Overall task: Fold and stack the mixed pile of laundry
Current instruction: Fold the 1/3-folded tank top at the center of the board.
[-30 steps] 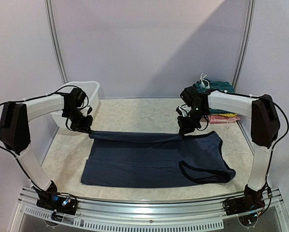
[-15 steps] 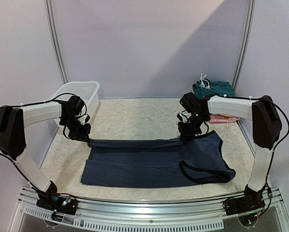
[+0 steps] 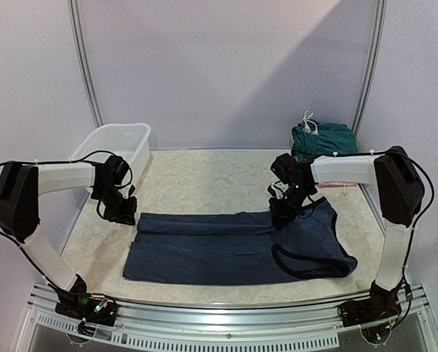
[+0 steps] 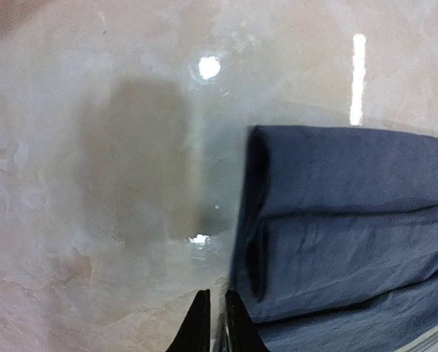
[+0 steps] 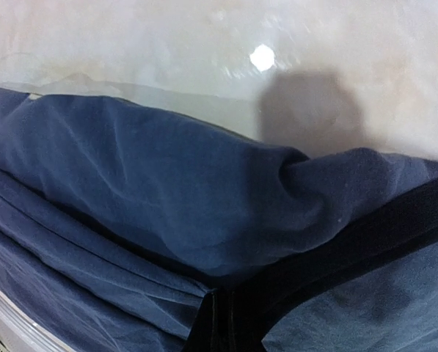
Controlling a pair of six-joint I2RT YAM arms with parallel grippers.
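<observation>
A navy sleeveless garment (image 3: 219, 246) lies flat on the table, its far edge folded forward in a long band. No print shows on it. My left gripper (image 3: 130, 217) is at the band's left end. In the left wrist view its jaws (image 4: 219, 297) are almost together against the cloth's edge (image 4: 351, 205). My right gripper (image 3: 279, 215) is shut on the band's right end, where the cloth (image 5: 167, 183) bunches into the closed jaws (image 5: 222, 297). Dark teal shorts (image 3: 325, 136) with a white drawstring lie folded at the back right.
A white plastic tub (image 3: 116, 143) stands at the back left, just behind my left arm. Pink and yellow cloth (image 3: 340, 180) lies under my right arm in front of the shorts. Bare marble-patterned table (image 3: 204, 176) lies behind the garment.
Both grippers have come forward and down with the garment's far edge. That edge was held above the table and now lies folded onto the garment.
</observation>
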